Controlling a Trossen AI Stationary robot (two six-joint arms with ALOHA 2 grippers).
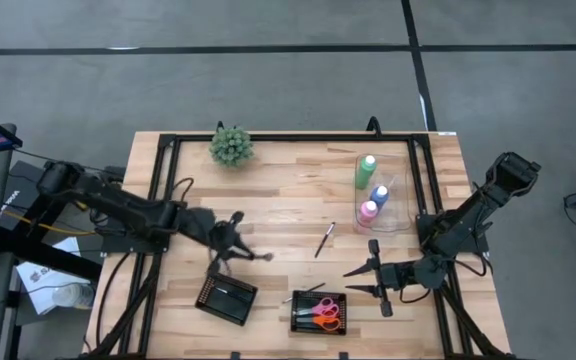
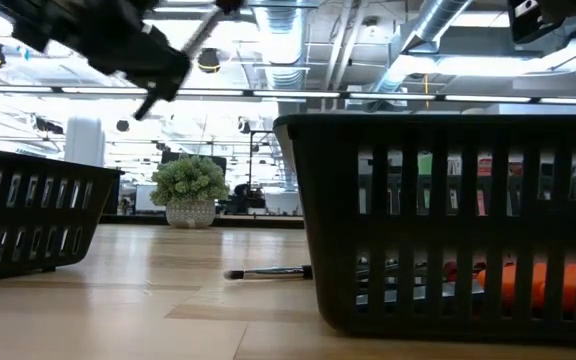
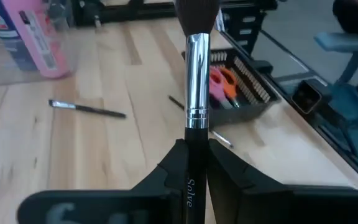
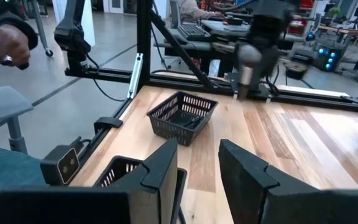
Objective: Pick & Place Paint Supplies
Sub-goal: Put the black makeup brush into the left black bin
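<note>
Your left gripper (image 3: pixel 194 165) is clamped on a silver-ferruled brush (image 3: pixel 197 74), held in the air just above the left tray (image 1: pixel 226 298). Only the left wrist view shows that grip clearly. Your right gripper (image 1: pixel 368 277) waits with fingers spread and nothing between them, beside the scissors (image 1: pixel 325 313) in the right tray (image 1: pixel 319 325).

high: straight down on my whole table (image 1: pixel 288 170) | low: table-top height, level across, black basket (image 2: pixel 448 220) fills the near right | left wrist: close behind a clamped brush (image 3: pixel 197 74), sharing the scissors basket (image 3: pixel 253 93) with high | right wrist: looks across to the far basket (image 4: pixel 182 116), also in high
</note>
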